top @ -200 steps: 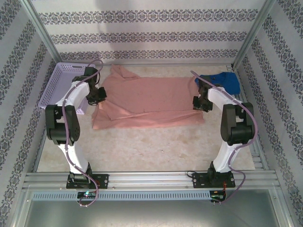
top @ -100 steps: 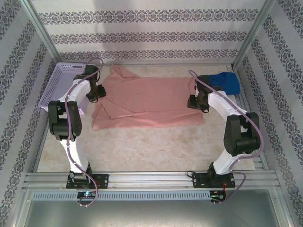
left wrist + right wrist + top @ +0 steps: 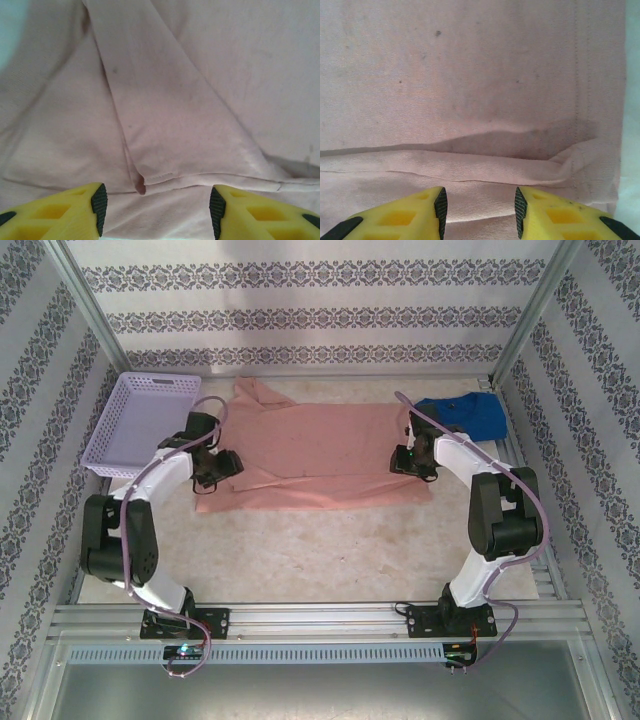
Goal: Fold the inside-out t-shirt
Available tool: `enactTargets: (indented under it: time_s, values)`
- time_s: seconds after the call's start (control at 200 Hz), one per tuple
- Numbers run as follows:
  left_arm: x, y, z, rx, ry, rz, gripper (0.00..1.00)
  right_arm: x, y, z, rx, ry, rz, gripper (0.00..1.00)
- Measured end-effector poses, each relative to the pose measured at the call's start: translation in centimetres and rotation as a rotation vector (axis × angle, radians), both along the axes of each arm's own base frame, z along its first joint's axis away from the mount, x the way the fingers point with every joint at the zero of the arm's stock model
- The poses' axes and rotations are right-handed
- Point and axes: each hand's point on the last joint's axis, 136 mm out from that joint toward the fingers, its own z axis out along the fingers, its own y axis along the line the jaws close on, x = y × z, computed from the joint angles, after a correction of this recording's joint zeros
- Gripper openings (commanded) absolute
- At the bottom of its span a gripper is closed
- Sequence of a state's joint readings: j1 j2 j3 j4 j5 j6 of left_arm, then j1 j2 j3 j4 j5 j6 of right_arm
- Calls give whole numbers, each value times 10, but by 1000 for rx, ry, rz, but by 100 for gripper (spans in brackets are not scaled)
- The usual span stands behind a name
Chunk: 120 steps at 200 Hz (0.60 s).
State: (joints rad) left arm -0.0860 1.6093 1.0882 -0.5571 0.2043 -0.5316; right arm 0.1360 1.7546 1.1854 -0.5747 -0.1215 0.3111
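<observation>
2 ends of the salmon t-shirt (image 3: pixel 320 450) each have a claw over them: the left claw (image 3: pixel 222 468) at its left end, the right claw (image 3: pixel 403 460) at its right, both spread and pinching nothing. The shirt lies flat across the far half of the desk (image 3: pixel 300 550), long axis left to right, its doubled near fold just ahead of each claw.

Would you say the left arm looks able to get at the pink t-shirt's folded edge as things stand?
Probably yes: the left gripper hovers open over the t-shirt, the folded edge right before its fingertips, nothing covering it.
</observation>
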Motion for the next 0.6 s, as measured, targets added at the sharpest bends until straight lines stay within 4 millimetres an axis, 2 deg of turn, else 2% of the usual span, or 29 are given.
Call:
enactTargets:
  time_s: [0.095,0.29,0.47,0.6]
  values:
    - [1,-3,-16,1,33,-6,57,0,3,0,1,-2,7,43]
    - [1,-8,-38,3,81,-21,51,-3,5,-3,3,5,12,43]
    - [-1,-14,-53,0,117,-33,32,-4,4,-4,2,8,13,43]
    - [1,-14,-54,-1,116,-33,15,-4,4,-4,2,8,13,43]
